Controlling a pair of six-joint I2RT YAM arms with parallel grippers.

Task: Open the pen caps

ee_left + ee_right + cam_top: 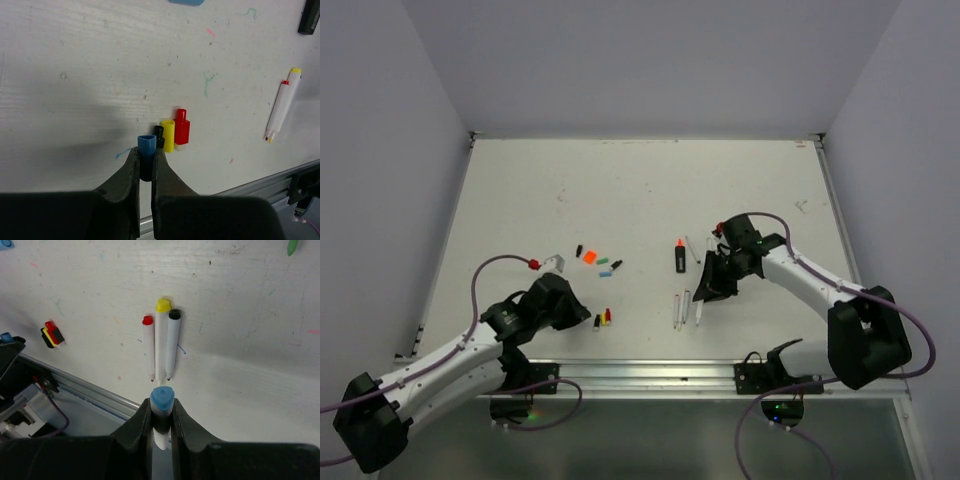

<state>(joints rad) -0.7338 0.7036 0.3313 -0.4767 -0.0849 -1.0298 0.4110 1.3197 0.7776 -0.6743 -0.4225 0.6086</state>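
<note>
- The left jaws, matte black, are clamped on a blue cap [146,146]: smooth hollow plastic with a rounded-triangular mouth.
- Just beyond them a black cap [159,134], a yellow cap [168,135] and a red cap [181,128] lie together on the pale, ink-flecked desk [75,75].
- The right jaws grip a blue-ended pen [162,401] by its slim white barrel.
- Ahead of them a red-ended pen [148,347], a yellow-ended pen [161,342] and a black-ended pen [172,347] lie side by side, nibs bare.
- Seemingly four pens are opened. The others are too small to judge.

The white tabletop [75,75] looks like matt painted wood, faintly grained. The small blue plastic cap [146,146], red plastic cap [181,127] and yellow plastic cap [168,135] are smooth, slightly glossy. Three thin white plastic pens [160,345] and the blue-ended white plastic pen [162,400] look satin-smooth
</note>
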